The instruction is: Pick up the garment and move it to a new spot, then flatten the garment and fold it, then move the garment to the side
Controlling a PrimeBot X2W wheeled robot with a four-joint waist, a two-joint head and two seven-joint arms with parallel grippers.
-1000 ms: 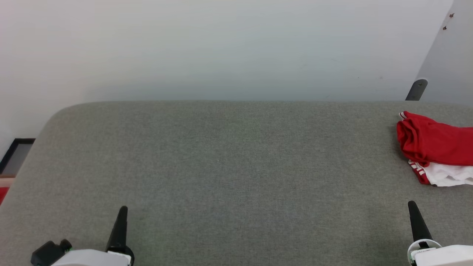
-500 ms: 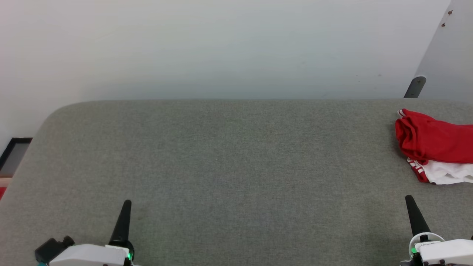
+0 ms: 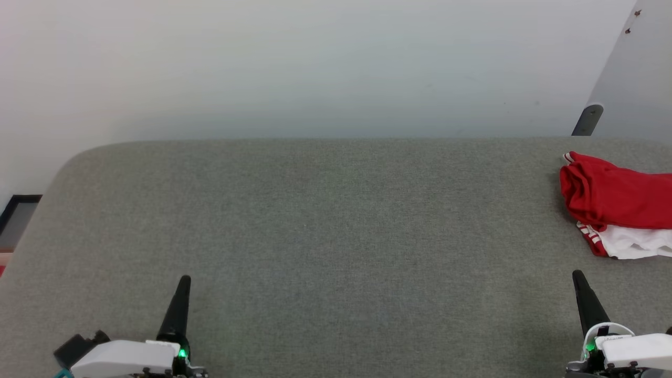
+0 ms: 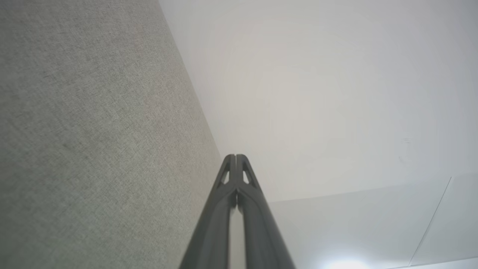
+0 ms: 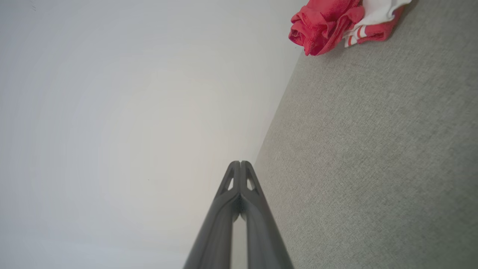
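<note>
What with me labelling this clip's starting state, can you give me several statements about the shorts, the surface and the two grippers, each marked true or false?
1. The garment lies at the right end of the grey padded surface. True.
2. The right gripper is clamped on the garment. False: its jaws are shut on nothing, and they sit nearer the robot than the garment, apart from it.
3. The left gripper has its jaws shut, with bare surface around it. True.
4. The garment is spread flat and neatly folded. False: it is bunched up, with crumpled red cloth over a white striped part.
</note>
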